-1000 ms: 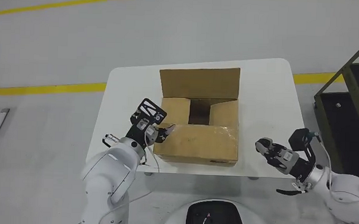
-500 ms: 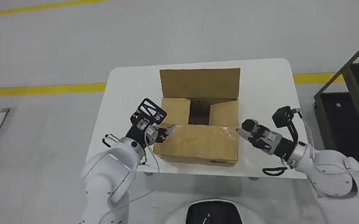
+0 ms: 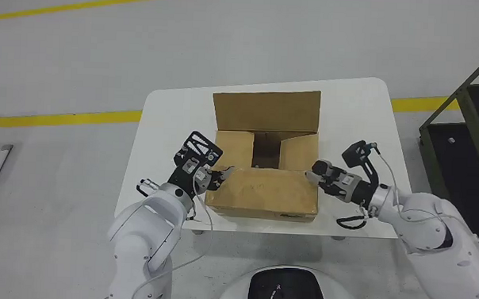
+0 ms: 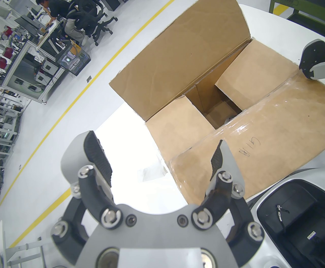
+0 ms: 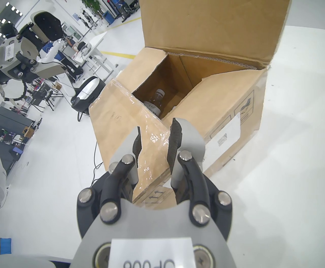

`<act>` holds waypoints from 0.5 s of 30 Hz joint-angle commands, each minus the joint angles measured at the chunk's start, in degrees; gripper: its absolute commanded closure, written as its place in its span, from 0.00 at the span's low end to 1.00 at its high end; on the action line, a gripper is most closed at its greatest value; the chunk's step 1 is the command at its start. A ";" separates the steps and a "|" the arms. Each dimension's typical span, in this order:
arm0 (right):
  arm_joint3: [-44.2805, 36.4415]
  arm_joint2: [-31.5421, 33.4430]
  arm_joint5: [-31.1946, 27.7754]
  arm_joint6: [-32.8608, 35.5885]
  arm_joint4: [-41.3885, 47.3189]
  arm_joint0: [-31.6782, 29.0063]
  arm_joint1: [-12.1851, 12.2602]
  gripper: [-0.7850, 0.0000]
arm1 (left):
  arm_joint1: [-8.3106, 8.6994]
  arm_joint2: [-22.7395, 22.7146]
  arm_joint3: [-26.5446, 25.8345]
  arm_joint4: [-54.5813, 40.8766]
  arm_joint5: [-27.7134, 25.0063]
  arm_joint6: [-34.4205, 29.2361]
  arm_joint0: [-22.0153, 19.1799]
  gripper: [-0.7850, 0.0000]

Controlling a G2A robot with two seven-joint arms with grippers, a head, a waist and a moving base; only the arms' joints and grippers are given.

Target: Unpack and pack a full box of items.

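Cardboard box (image 3: 262, 190) mid-table on the white table (image 3: 177, 115), far flap upright, other flaps folded in, white-capped bottle (image 5: 158, 97) inside under the gap, left gripper (image 3: 223, 174) spread wide at its near-left corner, right gripper (image 3: 312, 172) narrowly parted at the near-right corner.

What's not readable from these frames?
- Box contents: in the top and both wrist views, the folded flaps hide all but one bottle.
- Right gripper contact with the taped flap: its own fingers block it in the right wrist view.
- Bottle label: too small in the right wrist view.
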 commanded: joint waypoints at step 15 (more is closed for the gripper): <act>-1.06 0.19 -0.33 -0.69 -0.28 -1.28 0.89 0.59 | 0.00 0.00 0.00 0.00 0.00 0.00 0.00 0.00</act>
